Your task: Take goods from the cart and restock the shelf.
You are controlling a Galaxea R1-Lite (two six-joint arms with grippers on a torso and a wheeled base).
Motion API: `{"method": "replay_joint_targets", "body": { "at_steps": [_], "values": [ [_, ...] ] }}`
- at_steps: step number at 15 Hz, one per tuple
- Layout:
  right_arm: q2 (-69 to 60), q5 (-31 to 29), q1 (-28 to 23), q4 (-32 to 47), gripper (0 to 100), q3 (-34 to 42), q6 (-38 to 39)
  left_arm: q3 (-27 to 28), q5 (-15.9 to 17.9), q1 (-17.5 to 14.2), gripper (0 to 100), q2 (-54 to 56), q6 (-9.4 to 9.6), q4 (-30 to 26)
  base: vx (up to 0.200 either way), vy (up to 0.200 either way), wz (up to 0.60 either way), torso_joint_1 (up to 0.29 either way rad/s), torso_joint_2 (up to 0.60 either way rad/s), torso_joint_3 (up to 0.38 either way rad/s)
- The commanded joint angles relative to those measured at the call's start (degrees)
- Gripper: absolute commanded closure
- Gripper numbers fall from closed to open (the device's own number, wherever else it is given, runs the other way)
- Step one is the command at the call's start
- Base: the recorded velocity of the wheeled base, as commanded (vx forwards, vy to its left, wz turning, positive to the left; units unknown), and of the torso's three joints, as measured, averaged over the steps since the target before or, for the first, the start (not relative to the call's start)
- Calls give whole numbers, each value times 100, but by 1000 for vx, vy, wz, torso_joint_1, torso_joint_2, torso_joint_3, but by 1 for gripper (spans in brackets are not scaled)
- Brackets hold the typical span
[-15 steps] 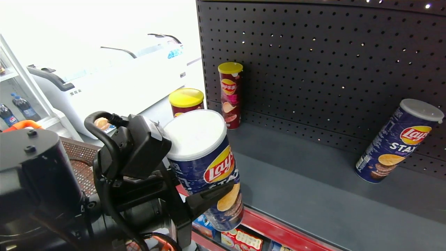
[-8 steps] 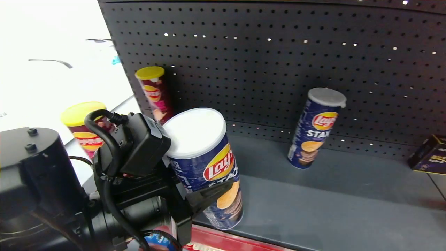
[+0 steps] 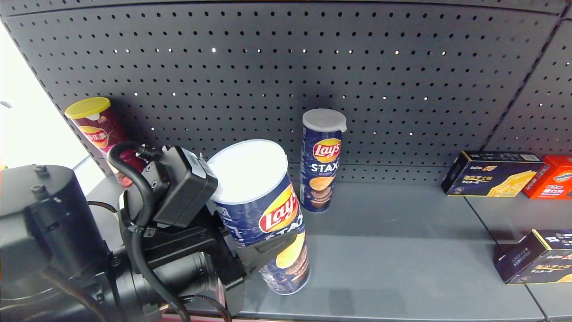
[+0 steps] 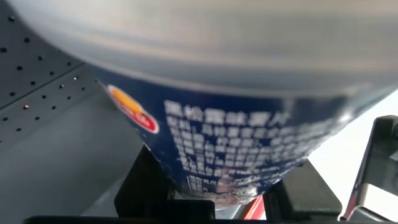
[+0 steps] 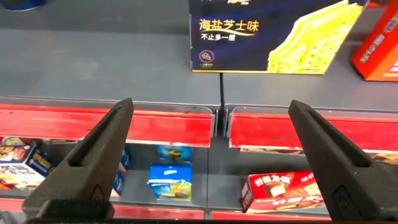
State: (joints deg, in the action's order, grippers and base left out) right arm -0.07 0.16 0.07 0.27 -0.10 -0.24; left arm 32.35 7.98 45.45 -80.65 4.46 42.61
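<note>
So left gripper [image 3: 263,241] is clamped round the can [image 3: 259,197], upright over the shelf [image 3: 402,250] front; right gripper [image 5: 211,162] hangs wide open.

2 blue cans [image 3: 263,214] [image 3: 321,165], 1 maroon can [image 3: 100,129], 2 navy boxes [image 3: 491,174] [image 3: 536,257], 1 orange box [image 3: 552,176]
</note>
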Motion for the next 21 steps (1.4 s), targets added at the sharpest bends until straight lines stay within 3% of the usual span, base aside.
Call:
{"method": "replay_joint_targets", "body": {
  "at_steps": [1,5,8,11,13,15,17,19,21],
  "values": [
    [7,2,1,0,0,1,-2,-19,1,-1,100,15,2,2,0,0,0,0,0,0],
    [7,2,-7,0,0,1,-2,-54,-7,-62,100,32,2,2,0,0,0,0,0,0],
    [7,37,-7,26,0,-8,-20,-98,-43,-282,100,225,2,-7,0,0,0,0,0,0],
    [51,72,28,35,0,-17,-55,-221,-271,-423,100,401,2,-15,0,0,0,0,0,0],
    [1897,766,45,8,0,-1792,-116,-379,-262,-669,100,682,2,-33,0,0,0,0,0,0],
    [2442,1179,397,-563,0,-1880,-406,-423,-271,-721,100,718,2,-226,0,0,0,0,0,0],
    [2811,1250,617,-642,0,-1924,-433,-414,-262,-783,100,718,2,-244,0,0,0,0,0,0],
    [3004,2006,1276,-748,0,-1985,-424,-440,-254,-792,100,718,-7,-244,0,0,0,0,0,0],
    [3532,2146,1557,-844,0,-2144,-494,-432,-236,-792,100,674,-16,-244,0,0,0,0,0,0]
  ]
}}
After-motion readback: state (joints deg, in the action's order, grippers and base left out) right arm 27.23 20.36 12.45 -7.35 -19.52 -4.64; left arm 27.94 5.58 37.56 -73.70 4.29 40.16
